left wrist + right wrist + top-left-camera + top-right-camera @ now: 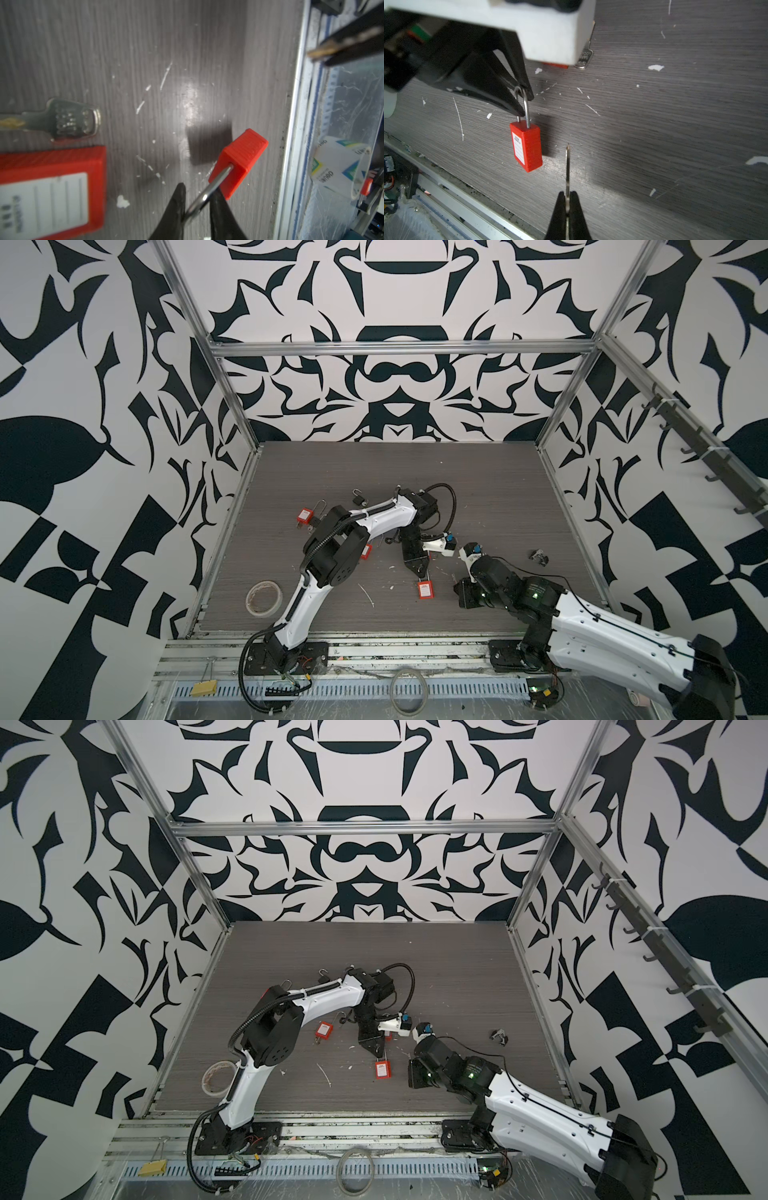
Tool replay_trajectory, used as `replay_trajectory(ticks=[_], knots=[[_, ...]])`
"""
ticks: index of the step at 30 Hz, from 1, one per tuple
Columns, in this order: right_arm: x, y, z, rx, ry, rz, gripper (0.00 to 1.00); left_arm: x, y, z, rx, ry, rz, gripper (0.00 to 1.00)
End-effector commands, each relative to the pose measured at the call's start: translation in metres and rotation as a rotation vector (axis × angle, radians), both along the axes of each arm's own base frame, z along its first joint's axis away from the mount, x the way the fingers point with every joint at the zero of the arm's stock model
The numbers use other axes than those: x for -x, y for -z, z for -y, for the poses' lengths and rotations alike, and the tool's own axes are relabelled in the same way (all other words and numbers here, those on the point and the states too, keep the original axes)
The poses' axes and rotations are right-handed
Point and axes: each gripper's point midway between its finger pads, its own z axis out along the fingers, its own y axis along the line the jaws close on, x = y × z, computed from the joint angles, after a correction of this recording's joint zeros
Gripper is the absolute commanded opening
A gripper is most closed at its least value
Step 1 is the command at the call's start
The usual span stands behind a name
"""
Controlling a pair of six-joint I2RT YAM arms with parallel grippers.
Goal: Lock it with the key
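So the left tool (525, 105) has the red padlock (527, 145) pinched by its shackle (526, 109), fingers nearly together. The body dangles clear of the desk (654, 124), I reckon so the keyhole end is left reachable. The right tool (567, 199) is clamped tight on the key (567, 166), blade sticking out, just beside the lock but not touching. Lining up looks like the next bit, and a lock hung like that could swing when poked
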Motion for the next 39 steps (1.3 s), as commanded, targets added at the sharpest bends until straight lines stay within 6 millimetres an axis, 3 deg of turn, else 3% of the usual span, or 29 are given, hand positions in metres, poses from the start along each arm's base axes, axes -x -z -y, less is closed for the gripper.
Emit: replay_trajectory(ticks=[1, 5, 12, 15, 19, 23, 31, 39], knots=[[-0.005, -0.006, -0.006, -0.026, 0.017, 0.017, 0.00, -0.007, -0.006, 0.006, 0.023, -0.024, 0.022, 0.28], [-0.003, -0.003, -0.007, -0.018, 0.015, 0.004, 0.00, -0.016, -0.017, 0.014, 0.067, -0.060, 0.059, 0.38], [-0.002, -0.008, -0.011, -0.026, 0.004, 0.005, 0.00, -0.042, -0.065, 0.021, 0.233, -0.176, 0.145, 0.43], [-0.002, -0.006, -0.015, -0.014, -0.006, -0.010, 0.00, -0.062, -0.088, 0.012, 0.316, -0.285, 0.203, 0.42], [-0.001, 0.011, -0.018, 0.060, -0.031, -0.067, 0.00, -0.085, -0.117, -0.016, 0.389, -0.457, 0.282, 0.41], [-0.010, 0.017, -0.027, 0.103, -0.049, -0.066, 0.00, -0.083, -0.135, -0.045, 0.474, -0.574, 0.341, 0.41], [-0.020, 0.030, -0.038, 0.129, -0.049, -0.075, 0.00, -0.052, -0.176, -0.093, 0.601, -0.728, 0.408, 0.40], [-0.024, 0.027, -0.046, 0.150, -0.078, -0.085, 0.01, -0.051, -0.179, -0.125, 0.657, -0.913, 0.518, 0.49]])
